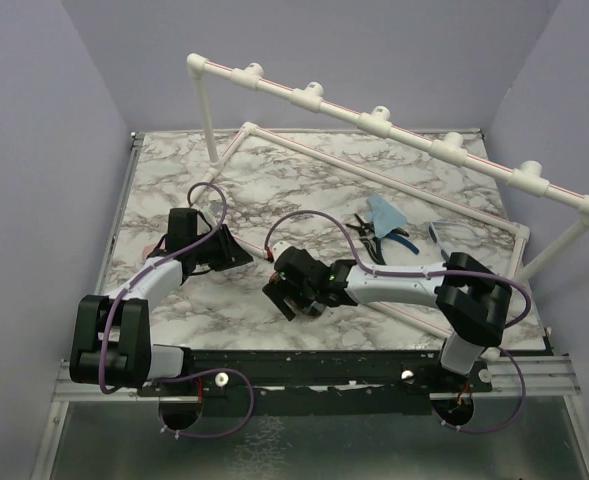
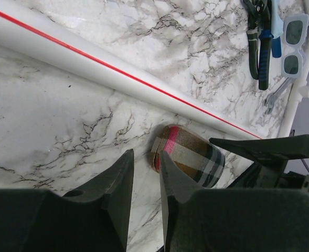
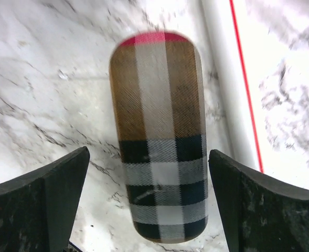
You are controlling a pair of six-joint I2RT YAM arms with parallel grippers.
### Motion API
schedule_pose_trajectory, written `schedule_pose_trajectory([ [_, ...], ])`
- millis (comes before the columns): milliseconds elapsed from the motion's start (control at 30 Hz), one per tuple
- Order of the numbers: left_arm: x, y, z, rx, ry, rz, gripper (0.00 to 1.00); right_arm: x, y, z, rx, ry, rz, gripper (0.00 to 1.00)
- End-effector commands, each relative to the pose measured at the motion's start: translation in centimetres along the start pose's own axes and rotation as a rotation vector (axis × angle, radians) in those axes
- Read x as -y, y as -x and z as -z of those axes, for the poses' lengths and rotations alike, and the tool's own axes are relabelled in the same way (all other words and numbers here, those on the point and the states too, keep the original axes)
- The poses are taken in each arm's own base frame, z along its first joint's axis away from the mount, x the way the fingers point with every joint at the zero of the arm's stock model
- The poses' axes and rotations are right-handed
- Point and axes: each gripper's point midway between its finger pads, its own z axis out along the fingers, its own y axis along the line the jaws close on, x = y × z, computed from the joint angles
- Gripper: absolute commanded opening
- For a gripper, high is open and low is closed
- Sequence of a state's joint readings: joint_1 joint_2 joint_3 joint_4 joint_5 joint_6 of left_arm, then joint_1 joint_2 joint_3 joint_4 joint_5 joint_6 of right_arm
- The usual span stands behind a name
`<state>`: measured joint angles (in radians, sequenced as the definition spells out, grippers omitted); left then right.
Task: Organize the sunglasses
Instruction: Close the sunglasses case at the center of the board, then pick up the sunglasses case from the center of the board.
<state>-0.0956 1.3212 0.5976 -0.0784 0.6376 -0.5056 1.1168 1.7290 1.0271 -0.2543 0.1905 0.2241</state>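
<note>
a: lavender walls close in a marbled surface point(image 1: 174, 190), with a white pipe frame point(image 1: 374, 120) standing over its far half. what's on the left?
b: the left tool point(image 2: 146, 155), low over the surface and pointing right. its fingers point(image 2: 117, 184) are nearly pressed together, with only a thin slit between them and nothing in it.
a: and ahead of it?
b: a brown plaid case point(image 3: 159, 136) with a pink end, lying flat near the middle, just beside a low pipe point(image 2: 91, 68) with a red stripe. i cannot tell whether it touches the pipe.
a: the right tool?
b: the right tool point(image 3: 148, 153) hangs over that case, reaching in from the right. its fingers point(image 3: 44, 199) are spread wide, one on each side of the case, both clear of it.
a: further right?
b: black-and-blue pliers point(image 1: 374, 240), with a pale blue flat piece point(image 1: 385, 212) just beyond them on the far side.
a: so where are the sunglasses?
b: the blue-framed sunglasses point(image 1: 442, 232) lie on the surface just right of the pliers, towards the right end of the frame. they are well apart from both tools, and their lenses are pale.
</note>
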Motion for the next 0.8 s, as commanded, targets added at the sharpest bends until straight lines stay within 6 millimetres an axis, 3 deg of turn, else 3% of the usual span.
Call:
schedule_pose_trajectory([
  [0,0.6,0.2,0.4,0.004,-0.021,-0.033,0.27,0.2,2.2,1.5,0.009,0.002,0.069,1.00],
  [267,0.4,0.1,0.3,-0.001,-0.019,-0.035,0.27,0.1,6.1,5.3,0.141,0.044,0.165,0.97],
  [333,0.4,0.1,0.3,0.001,-0.020,-0.038,0.27,0.2,6.4,5.7,0.169,0.044,0.165,0.86],
  [433,0.3,0.2,0.2,0.001,-0.018,-0.038,0.27,-0.1,6.4,5.3,0.205,0.059,0.147,0.55],
  [533,0.3,0.1,0.3,0.001,-0.018,-0.037,0.27,-0.3,5.1,3.6,0.167,0.062,0.115,0.38],
  [767,0.3,0.0,0.2,-0.001,-0.020,-0.039,0.27,-0.6,-1.1,-1.2,0.006,0.088,0.016,0.31],
])
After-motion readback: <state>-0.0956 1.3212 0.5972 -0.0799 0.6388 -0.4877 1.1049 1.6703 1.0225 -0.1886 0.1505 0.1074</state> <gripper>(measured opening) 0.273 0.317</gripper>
